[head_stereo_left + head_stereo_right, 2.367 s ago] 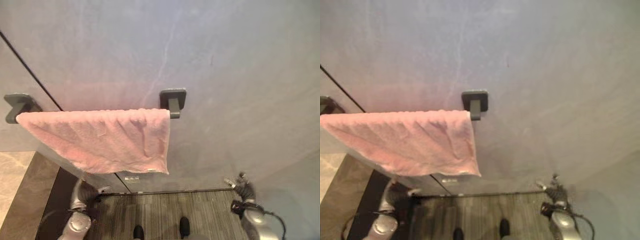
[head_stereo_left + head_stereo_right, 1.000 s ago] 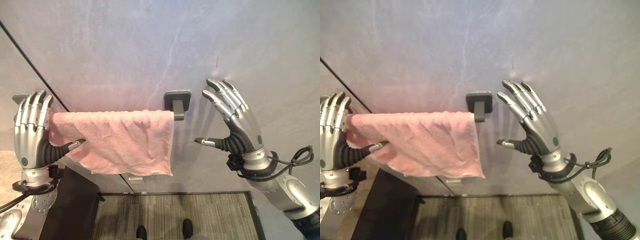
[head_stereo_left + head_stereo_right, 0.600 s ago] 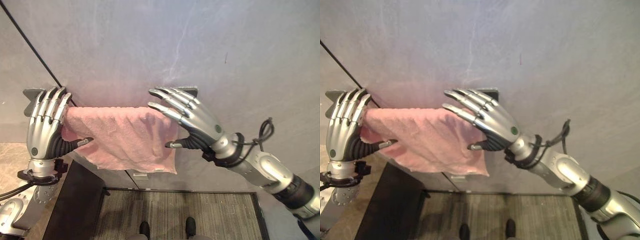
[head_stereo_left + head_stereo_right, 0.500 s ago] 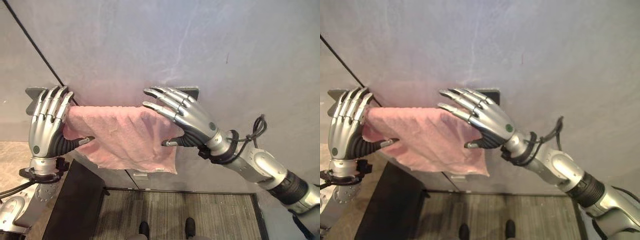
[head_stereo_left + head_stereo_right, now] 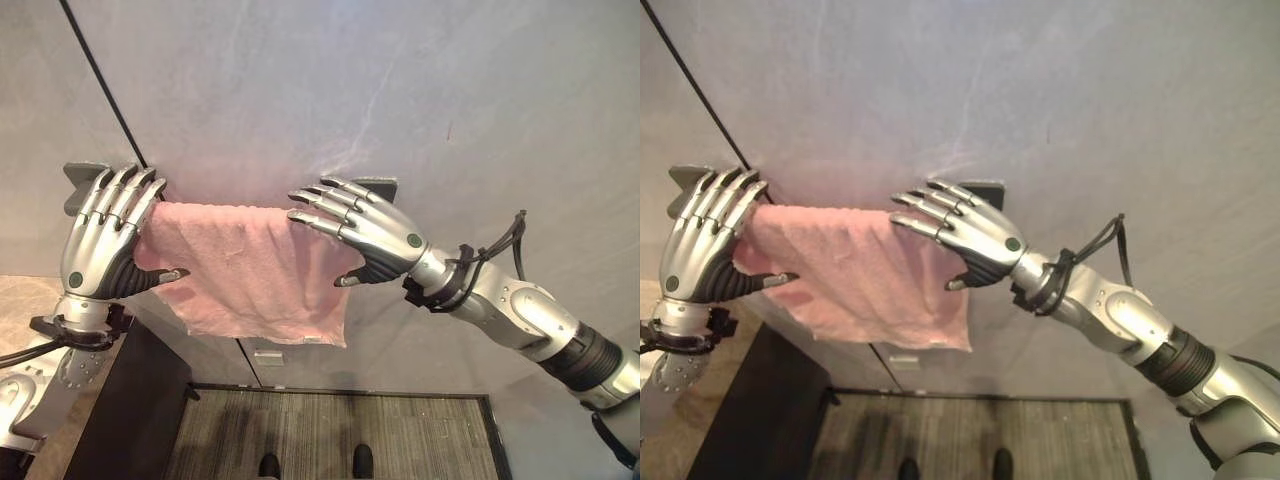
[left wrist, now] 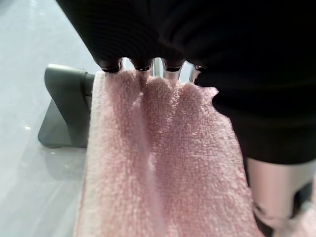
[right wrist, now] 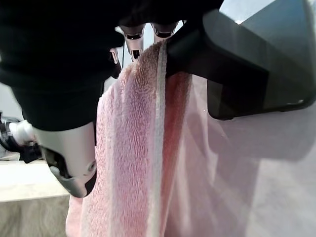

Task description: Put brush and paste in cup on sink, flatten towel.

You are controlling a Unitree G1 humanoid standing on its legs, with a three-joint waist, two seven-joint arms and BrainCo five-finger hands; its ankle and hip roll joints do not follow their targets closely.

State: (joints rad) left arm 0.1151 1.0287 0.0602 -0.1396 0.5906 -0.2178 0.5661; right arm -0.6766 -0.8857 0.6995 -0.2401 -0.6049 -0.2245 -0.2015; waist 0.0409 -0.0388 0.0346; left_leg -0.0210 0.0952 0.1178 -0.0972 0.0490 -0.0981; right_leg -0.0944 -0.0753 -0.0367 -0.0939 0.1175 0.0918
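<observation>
Towel (image 5: 250, 270) hangs over the bar, mid-left of frame, long axis running left-right between your two hands. Left hand (image 5: 105, 240) lies on its left end, right hand (image 5: 365, 232) on its right end by the bracket (image 5: 385, 185); both have fingers near straight, resting over the top fold, nothing pinched. To flatten, you'd likely sweep outward along the bar.

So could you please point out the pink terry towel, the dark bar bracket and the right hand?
pink terry towel (image 5: 250, 280), left eye view, hanging front.
dark bar bracket (image 6: 64, 106), left wrist view, base plate.
right hand (image 5: 385, 240), left eye view, back of hand.
</observation>
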